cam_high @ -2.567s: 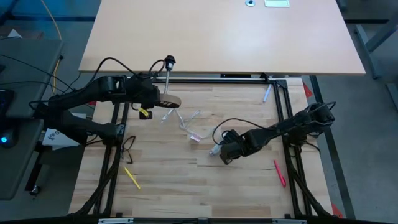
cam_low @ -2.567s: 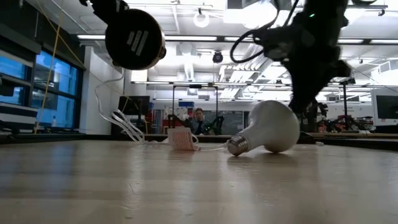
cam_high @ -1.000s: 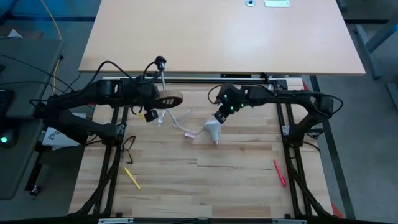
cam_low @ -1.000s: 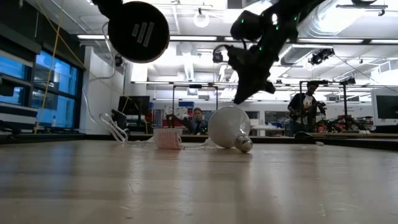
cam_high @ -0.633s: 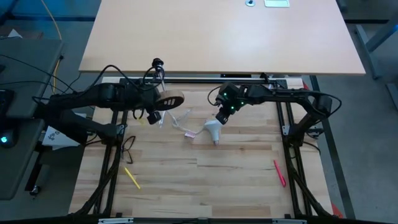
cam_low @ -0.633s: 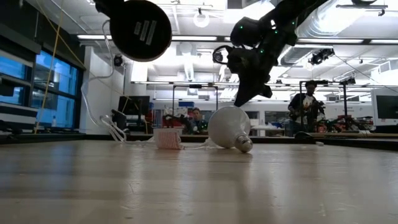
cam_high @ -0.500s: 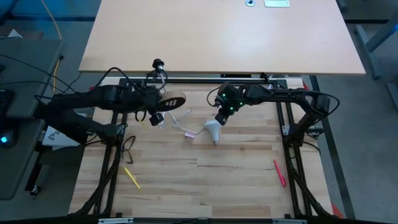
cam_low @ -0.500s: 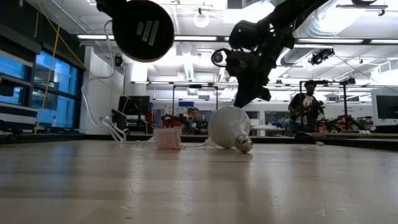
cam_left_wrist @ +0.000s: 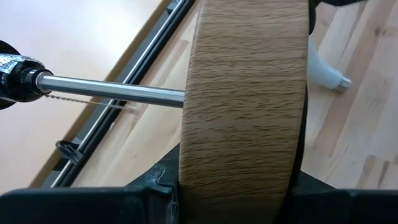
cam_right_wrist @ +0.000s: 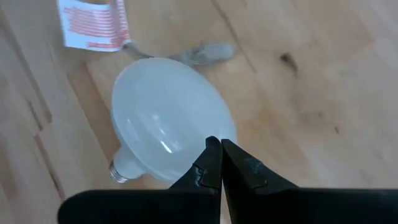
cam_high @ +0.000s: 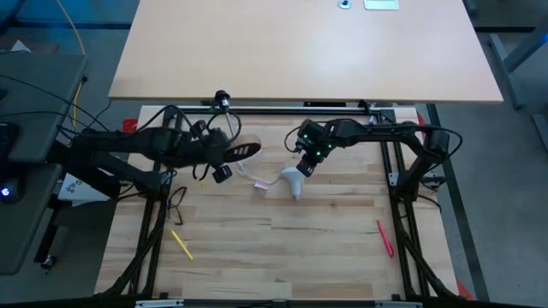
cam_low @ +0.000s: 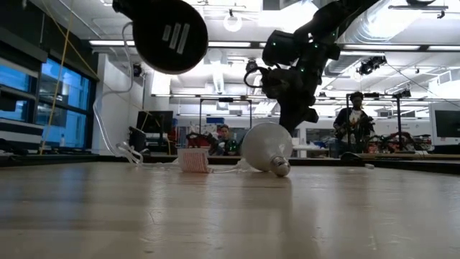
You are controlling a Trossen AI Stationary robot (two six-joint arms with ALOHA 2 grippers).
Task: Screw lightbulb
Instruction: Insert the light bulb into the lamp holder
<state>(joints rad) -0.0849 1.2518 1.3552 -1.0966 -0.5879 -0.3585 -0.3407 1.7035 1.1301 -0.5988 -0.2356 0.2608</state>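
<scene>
Light wooden plank table (cam_high: 325, 248). Lying on it: white lightbulb (cam_high: 293, 181) on its side at centre; tagged white cord (cam_high: 261, 181) just left; yellow marker (cam_high: 181, 244) lower left; red marker (cam_high: 384, 237) lower right.

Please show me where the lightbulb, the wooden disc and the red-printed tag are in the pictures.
lightbulb (cam_right_wrist: 165, 127), right wrist view, on the white globe.
wooden disc (cam_left_wrist: 242, 106), left wrist view, on its wood-grain rim.
red-printed tag (cam_right_wrist: 92, 23), right wrist view, on its printed face.
</scene>
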